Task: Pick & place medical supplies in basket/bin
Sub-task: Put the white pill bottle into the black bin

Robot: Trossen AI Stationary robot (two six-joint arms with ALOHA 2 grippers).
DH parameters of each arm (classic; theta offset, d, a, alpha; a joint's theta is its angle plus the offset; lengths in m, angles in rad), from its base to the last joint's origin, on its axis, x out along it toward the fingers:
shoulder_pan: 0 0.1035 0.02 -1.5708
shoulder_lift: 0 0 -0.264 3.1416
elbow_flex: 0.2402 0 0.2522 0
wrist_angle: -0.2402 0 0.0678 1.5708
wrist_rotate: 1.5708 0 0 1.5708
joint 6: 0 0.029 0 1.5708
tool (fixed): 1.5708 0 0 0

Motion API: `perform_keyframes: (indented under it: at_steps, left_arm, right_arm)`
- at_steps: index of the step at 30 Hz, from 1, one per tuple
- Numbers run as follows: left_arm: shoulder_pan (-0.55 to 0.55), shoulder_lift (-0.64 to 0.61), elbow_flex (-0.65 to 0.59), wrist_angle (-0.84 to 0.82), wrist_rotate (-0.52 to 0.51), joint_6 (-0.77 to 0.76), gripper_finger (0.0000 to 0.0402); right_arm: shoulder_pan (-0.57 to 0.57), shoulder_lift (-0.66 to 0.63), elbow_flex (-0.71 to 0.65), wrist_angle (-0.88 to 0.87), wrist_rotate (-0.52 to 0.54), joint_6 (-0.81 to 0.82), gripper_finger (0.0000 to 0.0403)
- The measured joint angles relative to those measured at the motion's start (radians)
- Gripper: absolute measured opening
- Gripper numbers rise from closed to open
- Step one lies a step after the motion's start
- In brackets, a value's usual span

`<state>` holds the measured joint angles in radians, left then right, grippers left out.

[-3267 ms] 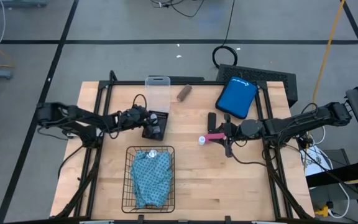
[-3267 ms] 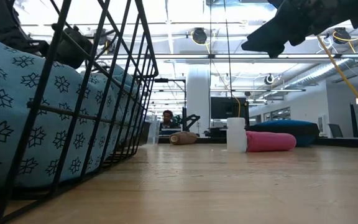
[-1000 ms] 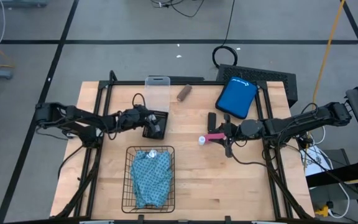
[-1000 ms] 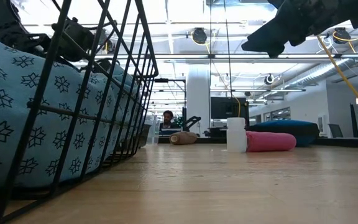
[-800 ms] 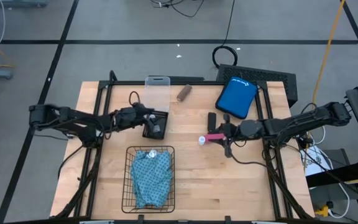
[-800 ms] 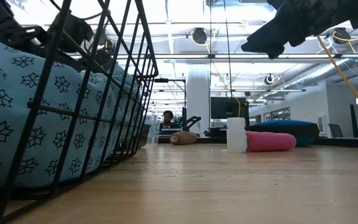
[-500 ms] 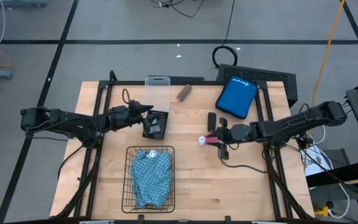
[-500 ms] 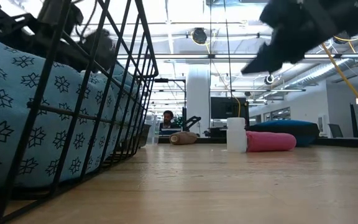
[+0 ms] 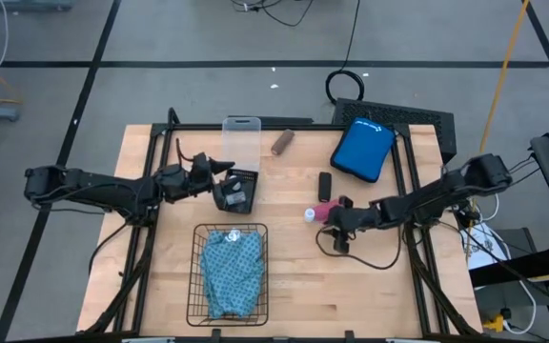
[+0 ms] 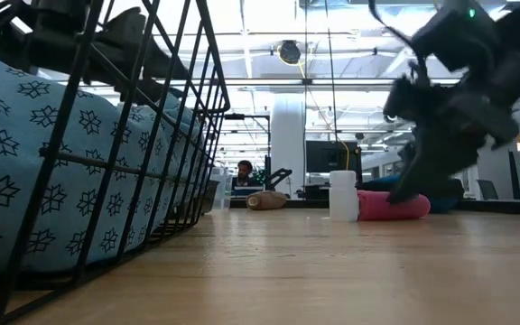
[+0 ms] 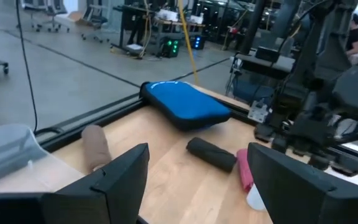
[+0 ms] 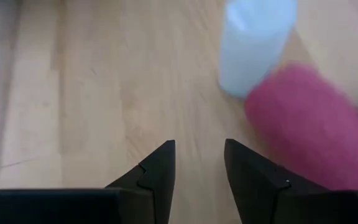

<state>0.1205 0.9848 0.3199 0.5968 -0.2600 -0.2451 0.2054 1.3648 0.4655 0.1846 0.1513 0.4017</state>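
Light wooden table, framed by black rails. Resting directly on it: wire basket, small black tray, clear box, brown roll, blue pouch, black block, white vial touching pink roll.

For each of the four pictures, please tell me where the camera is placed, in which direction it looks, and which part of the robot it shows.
High view: above the table, facing straight down; both arms, basket.
Low view: at table-top height, facing level across; basket close, right gripper descending beside the pink roll.
Left wrist view: on the left arm, facing across the table; left gripper open, blue pouch ahead.
Right wrist view: on the right arm, facing down; right gripper open.
Shared: the pink roll and white vial also show in the low view.
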Motion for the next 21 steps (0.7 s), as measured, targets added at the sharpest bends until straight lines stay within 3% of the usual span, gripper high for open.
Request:
perform_keyframes:
  at_steps: [5,14,21]
  left_arm:
    - [-0.005,0.0,0.0,-0.001,-0.003,0.025,0.028]
    - [-0.004,0.0,0.0,0.0,-0.003,0.033,0.028]
    - [-0.004,0.002,0.0,-0.002,-0.003,0.029,0.028]
  right_arm:
    - [-0.002,0.077,-0.06,0.154,0.009,0.075,0.0128]
    - [-0.055,0.246,-0.091,0.406,0.162,0.018,0.0131]
    - [-0.084,0.337,-0.091,0.477,0.176,-0.01,0.0193]
